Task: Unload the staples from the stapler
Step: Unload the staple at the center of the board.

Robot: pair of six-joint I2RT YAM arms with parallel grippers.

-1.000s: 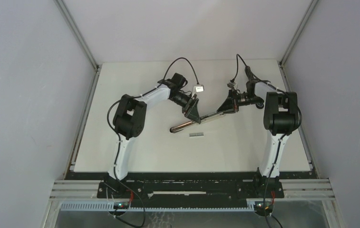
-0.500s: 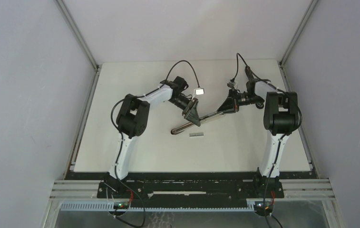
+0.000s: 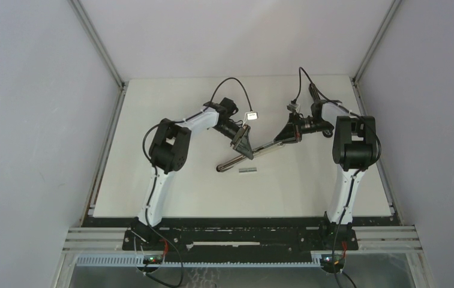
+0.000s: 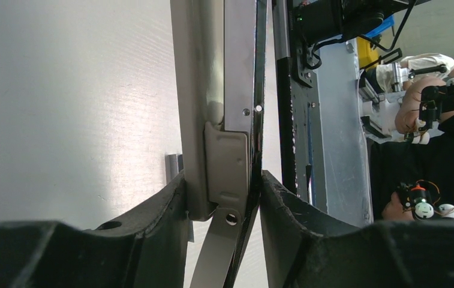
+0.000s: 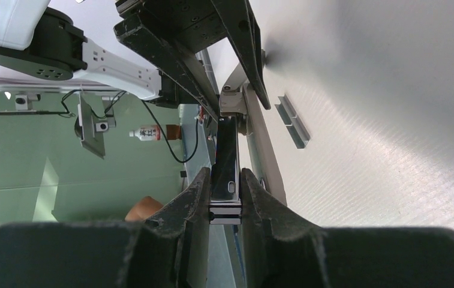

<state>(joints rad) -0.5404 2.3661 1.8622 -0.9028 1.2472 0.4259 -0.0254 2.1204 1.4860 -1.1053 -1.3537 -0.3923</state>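
The stapler [image 3: 266, 146] lies slanted in the middle of the table, held between both arms. My left gripper [image 3: 245, 148] is shut on its middle; in the left wrist view the fingers [image 4: 173, 198] press on both sides of the grey metal body [image 4: 224, 90] near the hinge, at the gripper's tips [image 4: 221, 180]. My right gripper [image 3: 285, 135] is shut on the stapler's far right end, and the right wrist view shows the black-and-chrome end [image 5: 227, 156] pinched between its tips [image 5: 225, 180]. The staples [image 3: 247, 170], short grey strips, lie loose on the table just in front of the stapler [image 5: 292, 122].
The white table [image 3: 170, 180] is walled left, right and behind. A black rail [image 3: 236, 231] with both arm bases runs along the near edge. Cables [image 3: 230, 81] loop above each wrist.
My left gripper's jaws have closed in onto the stapler, and the left arm's elbow has shifted slightly right. The stapler's left end has swung slightly toward the front; the right arm and staples have stayed put.
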